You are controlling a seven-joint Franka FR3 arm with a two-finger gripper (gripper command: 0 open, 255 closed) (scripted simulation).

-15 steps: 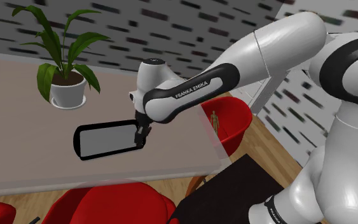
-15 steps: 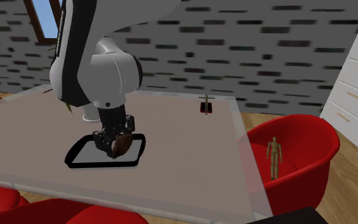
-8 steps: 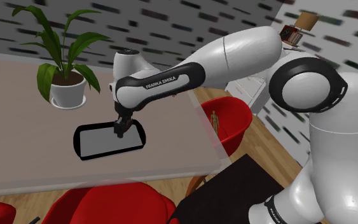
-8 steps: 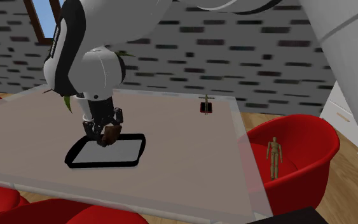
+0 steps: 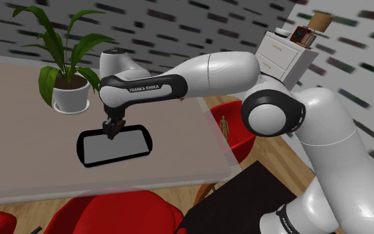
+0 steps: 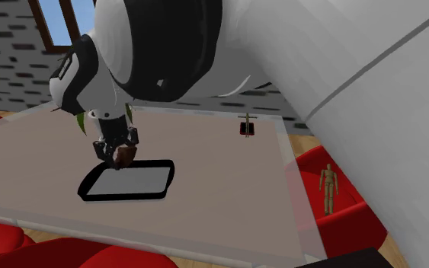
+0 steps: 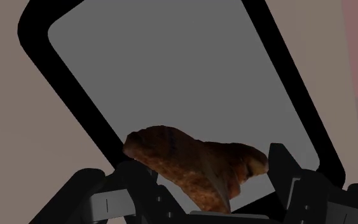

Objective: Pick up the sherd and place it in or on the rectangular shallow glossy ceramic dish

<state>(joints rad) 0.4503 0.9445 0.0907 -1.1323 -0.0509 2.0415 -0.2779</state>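
The sherd is a rough brown fragment, and my gripper is shut on it between its black fingers. The dish is a shallow rectangle with a grey floor and a black rim, lying flat on the table right under the held sherd. In the shoulder view my gripper hangs a little above the dish, over its far edge. From the second exterior view the sherd shows brown in the gripper, above the dish.
A potted green plant stands on the table behind the dish. A small dark object sits near the table's far corner. Red chairs ring the table, one holding a small wooden figure.
The arm has swung toward the shoulder view's left, carrying the sherd from the dish's right end across to above its far edge.
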